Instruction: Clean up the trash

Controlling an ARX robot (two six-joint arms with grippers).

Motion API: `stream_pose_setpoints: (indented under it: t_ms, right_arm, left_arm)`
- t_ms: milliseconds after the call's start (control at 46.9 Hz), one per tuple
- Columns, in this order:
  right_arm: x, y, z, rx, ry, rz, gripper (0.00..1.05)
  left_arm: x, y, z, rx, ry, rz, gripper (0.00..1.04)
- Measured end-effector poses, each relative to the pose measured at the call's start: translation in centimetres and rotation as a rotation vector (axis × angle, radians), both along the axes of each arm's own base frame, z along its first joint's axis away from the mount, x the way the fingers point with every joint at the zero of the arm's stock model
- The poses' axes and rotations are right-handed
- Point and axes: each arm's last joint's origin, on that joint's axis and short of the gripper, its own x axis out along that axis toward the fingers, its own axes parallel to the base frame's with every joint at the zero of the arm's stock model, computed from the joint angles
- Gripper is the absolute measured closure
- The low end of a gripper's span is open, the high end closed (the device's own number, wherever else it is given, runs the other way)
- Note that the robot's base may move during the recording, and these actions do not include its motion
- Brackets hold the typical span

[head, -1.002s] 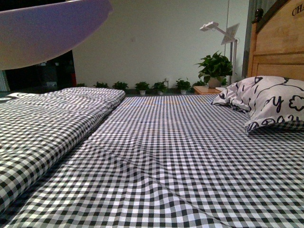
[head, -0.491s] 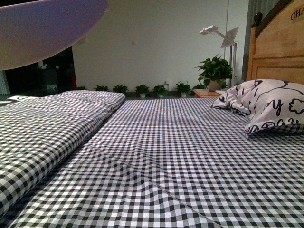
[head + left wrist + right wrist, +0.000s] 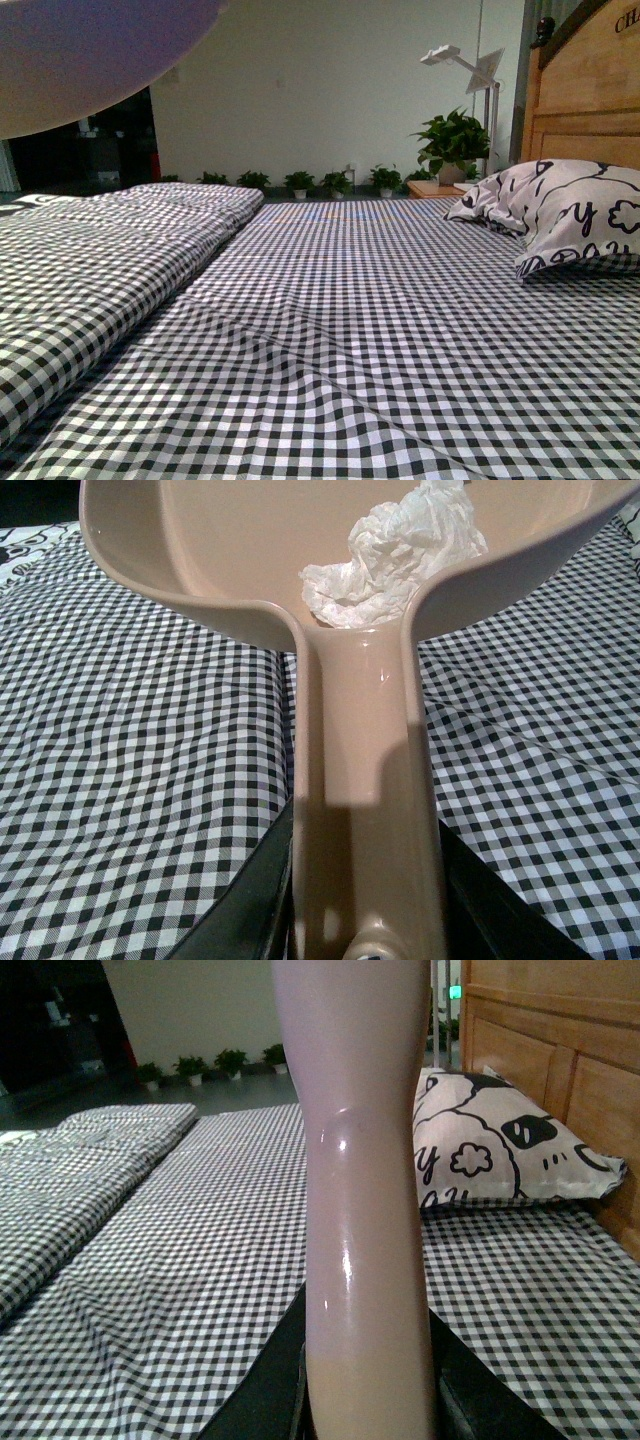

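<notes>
dustpan (image 3: 360, 780) edged up w/ trash (image 3: 395, 550) inside, left tool (image 3: 365, 900) prob clamped on handle; right tool's (image 3: 365, 1390) state unclear.

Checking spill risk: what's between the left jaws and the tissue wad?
Left wrist view: only the dustpan's handle and pan wall; the tissue wad sits inside the pan beyond.

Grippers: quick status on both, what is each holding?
Left: shut on the dustpan handle; the trash lies in its pan.
Right: shut on a pale handle; what tool it belongs to is out of view.
</notes>
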Motion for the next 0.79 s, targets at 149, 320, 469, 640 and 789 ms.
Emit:
stream_pose_setpoints:
  t_ms: [149,320,469,640,789]
  right_arm:
    - [0.00,0.00,0.00,0.000,0.000,0.000,0.85]
    - [0.00,0.00,0.00,0.000,0.000,0.000,0.85]
    - [0.00,0.00,0.00,0.000,0.000,0.000,0.85]
    - [0.00,0.00,0.00,0.000,0.000,0.000,0.85]
    - [0.00,0.00,0.00,0.000,0.000,0.000,0.85]
  left_arm:
    - [0.00,0.00,0.00,0.000,0.000,0.000,0.77]
    - [0.00,-0.01,0.00,0.000,0.000,0.000,0.77]
    - [0.00,0.00,0.00,0.000,0.000,0.000,0.77]
    - [0.00,-0.01,0.00,0.000,0.000,0.000,0.77]
    - [0.00,-0.01,0.00,0.000,0.000,0.000,0.77]
